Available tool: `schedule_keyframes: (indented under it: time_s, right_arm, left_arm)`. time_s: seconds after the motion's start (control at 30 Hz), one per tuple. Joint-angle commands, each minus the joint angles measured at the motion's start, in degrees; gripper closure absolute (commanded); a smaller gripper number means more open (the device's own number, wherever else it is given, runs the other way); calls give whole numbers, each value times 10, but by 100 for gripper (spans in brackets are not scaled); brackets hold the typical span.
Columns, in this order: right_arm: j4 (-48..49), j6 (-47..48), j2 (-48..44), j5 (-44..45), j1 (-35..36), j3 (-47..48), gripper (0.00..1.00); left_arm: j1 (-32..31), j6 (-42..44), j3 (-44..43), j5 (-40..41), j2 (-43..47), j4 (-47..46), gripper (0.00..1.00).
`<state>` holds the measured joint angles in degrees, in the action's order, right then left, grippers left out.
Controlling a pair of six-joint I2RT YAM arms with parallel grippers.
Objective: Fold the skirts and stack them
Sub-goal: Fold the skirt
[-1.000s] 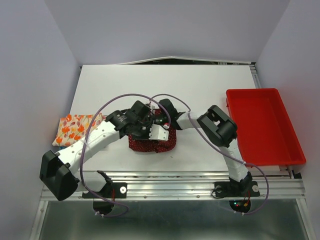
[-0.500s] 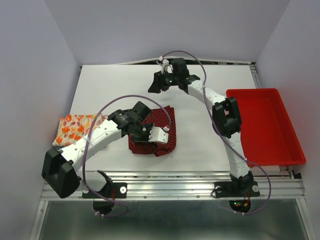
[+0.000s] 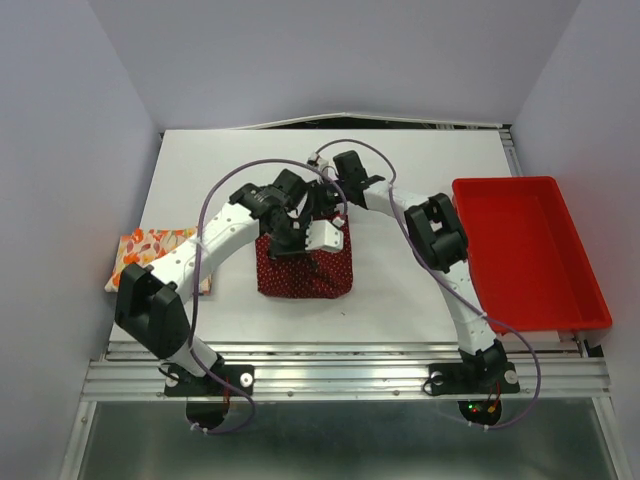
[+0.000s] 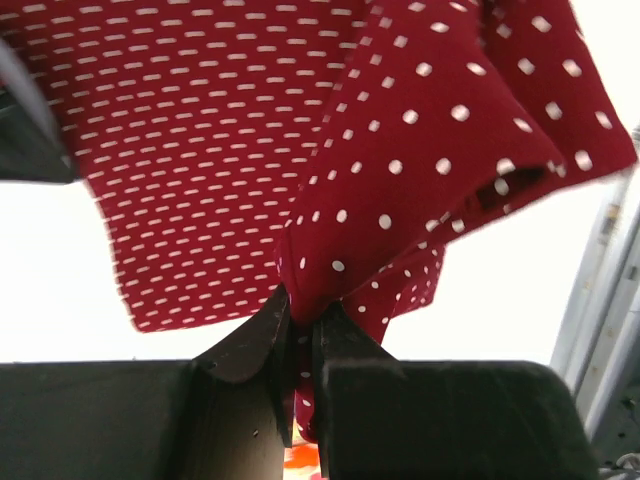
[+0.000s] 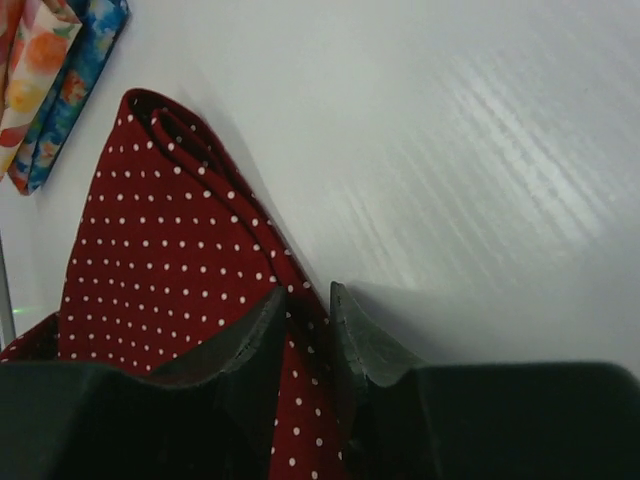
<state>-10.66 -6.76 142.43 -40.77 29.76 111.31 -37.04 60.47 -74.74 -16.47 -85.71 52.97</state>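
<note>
White surface [image 3: 230,160] carrying all items, seen from above, with the two arm bases at its near edge. Red tray [image 3: 530,250]: a shallow rectangular bin on the surface, well apart to the right of the right end effector. Left arm [image 3: 190,260] and right arm [image 3: 440,240]: both reach inward and meet over the middle of the surface, wrists close together.

Dark red skirt [image 3: 305,275], with tiny white dots: it sits directly at both end effectors. Its far edge is gathered up at them, and the rest spreads from them toward the near edge of the surface.

Cream-white skirt [image 3: 150,250], with orange flowers: folded, well apart to the left of the left end effector. The right wrist view shows it lying on a folded blue skirt [image 5: 80,70] with multicoloured flowers, the two touching as a stack.

Left end effector [image 4: 300,310]: jaws almost together, pinching a bunched fold of the dark red skirt [image 4: 230,130], which fans out from the fingertips. Right end effector [image 5: 307,295]: jaws narrowly parted, closed onto a raised ridge of the dark red skirt [image 5: 170,270] that fills the gap and slopes away from them down to the surface.
</note>
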Motion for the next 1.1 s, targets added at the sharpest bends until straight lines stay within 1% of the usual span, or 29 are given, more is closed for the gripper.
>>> schedule_keyframes:
  time_s: [0.0, 0.07, 0.17, 0.23, 0.4, 0.53, 0.57, 0.6, 0.67, 0.7, 0.73, 0.8, 0.83, 0.9, 0.97, 1.0, 1.07]
  right_arm:
    - [-12, 13, -9, -34, 10, -53, 70]
    - [-15, 15, -12, -52, 10, -65, 73]
    - [-14, 21, -19, -62, 10, -84, 74]
    - [-16, 25, -22, -69, 10, -89, 74]
    - [-19, 25, -26, -80, 10, -88, 74]
    - [-25, 25, -22, -82, 10, -77, 74]
    - [-27, 25, -19, -81, 10, -72, 73]
    - [-30, 25, -18, -80, 10, -69, 73]
    - [-31, 25, -19, -73, 10, -65, 68]
    - [-32, 25, -21, -68, 10, -61, 66]
    - [-34, 22, -22, -52, 10, -58, 60]
    - [-34, 20, -29, -37, 10, -44, 56]
    - [-38, 12, -35, -28, 10, -37, 49]
    - [-38, 3, -44, -2, -7, -22, 45]
    - [-39, -16, -58, 22, -30, 11, 40]
    - [-43, -27, -62, 30, -40, 37, 36]
    - [-47, -39, -77, 39, -72, 63, 35]
  left_arm:
    - [34, 5, -90, -1, -50, 20, 100]
    - [49, 9, -110, 4, -74, 17, 100]
    - [78, 11, -145, 15, -124, 6, 99]
    - [86, 7, -165, 16, -151, -4, 97]
    - [90, 18, -168, 34, -195, -31, 93]
    - [93, 18, -175, 39, -220, -48, 86]
    - [94, 16, -176, 42, -223, -52, 81]
    - [95, 16, -178, 43, -229, -57, 78]
    - [99, 14, -189, 42, -232, -53, 72]
    - [100, 13, -194, 39, -230, -43, 57]
    - [100, 13, -205, 35, -227, -37, 53]
    - [100, 10, -214, 33, -216, -29, 40]
    - [100, 3, -218, 35, -201, -25, 38]
    - [102, -2, -233, 35, -178, -15, 37]
    - [109, -24, -242, 33, -161, -16, 37]
    - [118, -45, -242, 26, -144, -17, 37]
    - [129, -69, -232, 13, -126, -26, 37]
